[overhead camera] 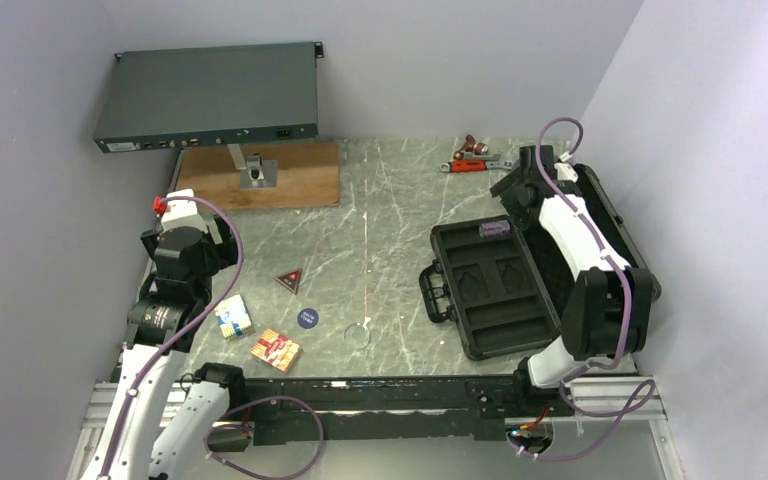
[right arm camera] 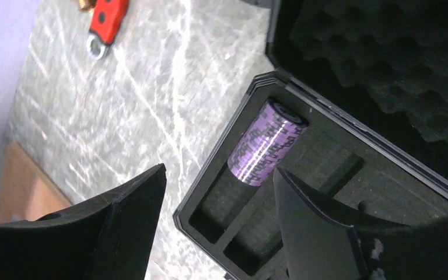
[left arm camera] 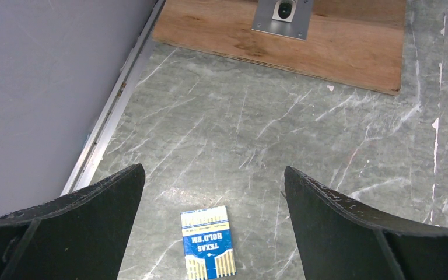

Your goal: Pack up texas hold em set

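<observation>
The black case (overhead camera: 472, 325) lies open at the right, its foam lid (right arm camera: 396, 52) folded back under my right arm. A purple chip stack (overhead camera: 493, 229) (right arm camera: 266, 142) lies in the case's far slot. My right gripper (overhead camera: 518, 192) (right arm camera: 219, 169) hovers open just above that slot's end, holding nothing. On the left, the blue-white card box (overhead camera: 232, 317) (left arm camera: 208, 243) lies flat below my open, empty left gripper (overhead camera: 192, 262) (left arm camera: 213, 168), which is well above the table. A red card box (overhead camera: 276, 349), red triangle (overhead camera: 288, 281), blue disc (overhead camera: 307, 318) and clear disc (overhead camera: 358, 333) lie loose nearby.
A wooden board (overhead camera: 260, 175) (left arm camera: 303, 41) with a metal bracket (overhead camera: 255, 172) sits at the back left under a dark rack unit (overhead camera: 210, 95). A red-handled tool (overhead camera: 475, 155) (right arm camera: 108, 17) lies behind the case. Walls close in on the left and right.
</observation>
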